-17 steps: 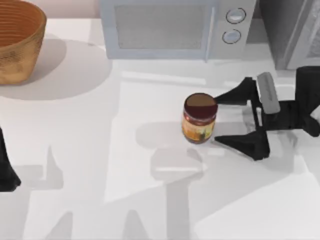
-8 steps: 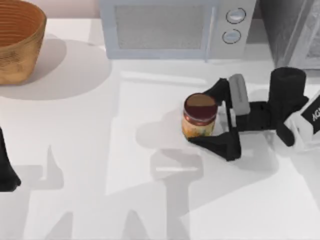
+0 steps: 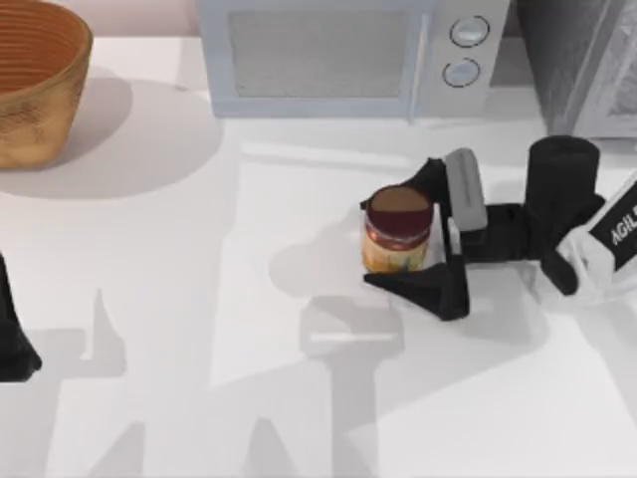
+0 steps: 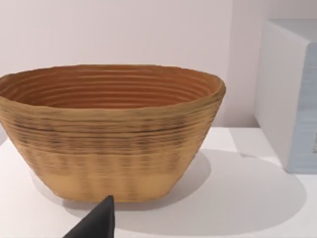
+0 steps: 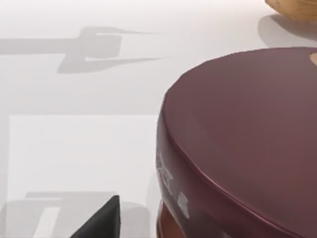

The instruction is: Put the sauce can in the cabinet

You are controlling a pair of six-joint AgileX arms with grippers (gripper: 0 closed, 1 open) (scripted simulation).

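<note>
The small upright sauce can (image 3: pixel 398 231), with its dark reddish-brown round lid and orange-yellow label, stood on the white worktop (image 3: pixel 199 299) a little right of centre in the top view, in front of the pale microwave (image 3: pixel 348 55) with two round knobs. The right claw (image 3: pixel 396 237) lay level with the can, its two black fingers (image 3: pixel 423 289) spread open and passing on either side of the can (one toward the microwave, one toward the lower edge of the frame); whether they touched the label could not be told. In the right wrist view the can's maroon lid (image 5: pixel 247 139) loomed very close. The large dark grey speckled cabinet (image 3: pixel 577 60) sat in the upper right corner, well apart from the can. A ribbed tan woven basket (image 3: pixel 35 80) stood at the upper left. The left arm (image 3: pixel 12 334) was parked at the left edge, and its wrist view faced the basket (image 4: pixel 111 129).
</note>
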